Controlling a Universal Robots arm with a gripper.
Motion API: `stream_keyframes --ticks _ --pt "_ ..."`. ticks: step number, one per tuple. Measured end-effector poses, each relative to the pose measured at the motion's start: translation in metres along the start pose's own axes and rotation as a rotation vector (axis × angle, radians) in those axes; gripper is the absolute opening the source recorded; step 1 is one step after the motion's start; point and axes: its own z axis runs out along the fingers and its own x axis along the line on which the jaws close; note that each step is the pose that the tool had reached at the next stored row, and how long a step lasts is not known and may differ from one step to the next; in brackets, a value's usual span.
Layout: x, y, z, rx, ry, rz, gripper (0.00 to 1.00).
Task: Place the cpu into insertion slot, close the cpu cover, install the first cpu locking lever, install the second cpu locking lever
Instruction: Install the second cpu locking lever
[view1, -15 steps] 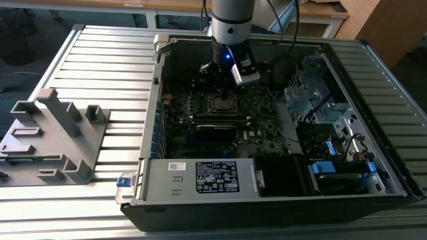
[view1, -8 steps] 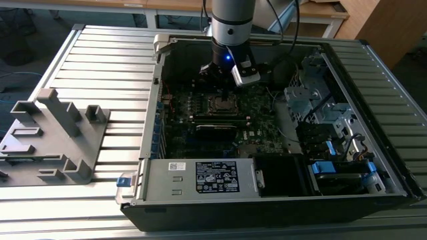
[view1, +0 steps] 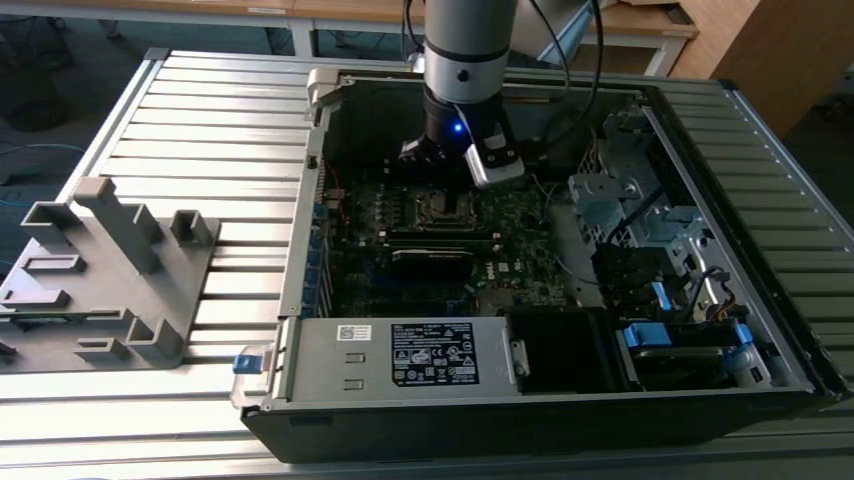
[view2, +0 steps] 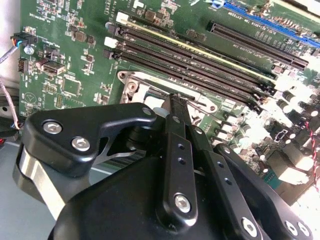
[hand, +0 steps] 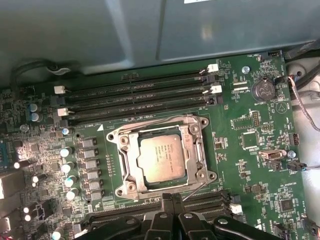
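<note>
In the first wrist view the cpu (hand: 162, 157), a dull silver square, lies in the insertion slot (hand: 131, 187) on the green motherboard. The silvery cpu cover (hand: 131, 155) lies flat around it, framing the chip. One thin wire lever (hand: 150, 121) runs along the socket edge by the memory slots. Another lever (hand: 197, 189) slants up from the socket's near edge, right beside my fingertips. My gripper (hand: 171, 199) is shut with nothing between its fingers, at the socket's near edge. In the second wrist view the gripper (view2: 175, 98) hangs just over the socket frame (view2: 131, 85). The exterior view shows the gripper (view1: 454, 170) above the socket (view1: 438, 207).
The motherboard sits deep in an open computer case (view1: 300, 250) on a slatted table. Memory slots (hand: 140, 97) border the socket. A white-labelled power-supply box (view1: 400, 355) fills the near end, drive bays (view1: 641, 220) the exterior view's right. A grey fixture (view1: 107, 280) stands at the exterior view's left.
</note>
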Motion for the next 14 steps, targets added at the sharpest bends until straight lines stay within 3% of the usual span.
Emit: stream_keyframes --ticks 14 --pt "-0.0010 -0.0055 0.0000 0.0001 0.0000 0.000 0.11"
